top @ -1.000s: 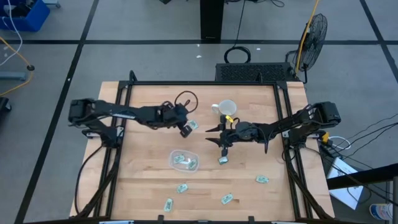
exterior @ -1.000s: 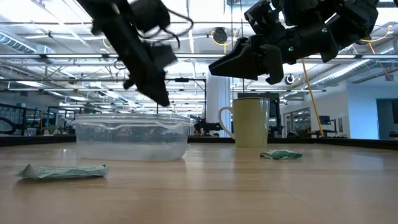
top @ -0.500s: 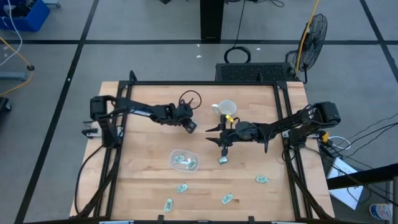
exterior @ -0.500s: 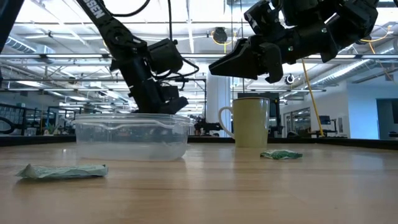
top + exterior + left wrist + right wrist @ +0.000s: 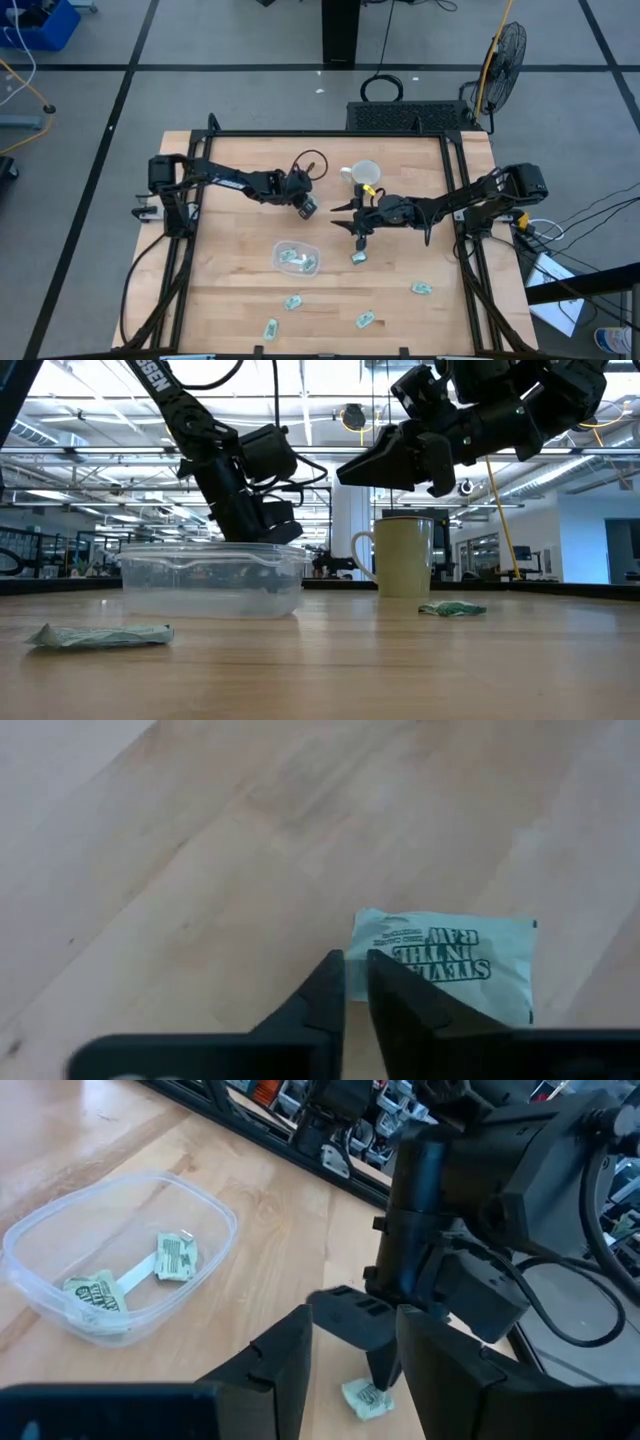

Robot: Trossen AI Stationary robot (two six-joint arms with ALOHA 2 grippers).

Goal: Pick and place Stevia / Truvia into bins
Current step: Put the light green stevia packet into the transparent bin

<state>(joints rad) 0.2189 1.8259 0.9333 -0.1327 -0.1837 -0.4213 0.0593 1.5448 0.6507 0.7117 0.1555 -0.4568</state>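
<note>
- While my left pincer [image 5: 346, 982] sits low over a sweetener packet [image 5: 445, 960] near the middle of the high view, just left of the white mug [image 5: 365, 173], its fingers are clenched almost together with only a thin slit between them and nothing held; the packet lies flat on the wooden table [image 5: 230, 270] under the tips.
- Because the fingers are this close, I judge they may press on the flat paper and skid it across the wood instead of pinching it.
- My right pincer [image 5: 352, 1342] hangs spread and empty right of centre in the high view, above another packet [image 5: 357, 258].
- Since the two arms work close together, a careless reach by either could knock the other or the mug.
- Clear bin [image 5: 296, 257] sits lower centre in the high view, well apart from my left pincer, with a few packets inside; four more lie scattered along the lower part of the table.
- Compared with a second ago, my left arm has reached further toward the mug and dropped lower; the right arm has not moved.
</note>
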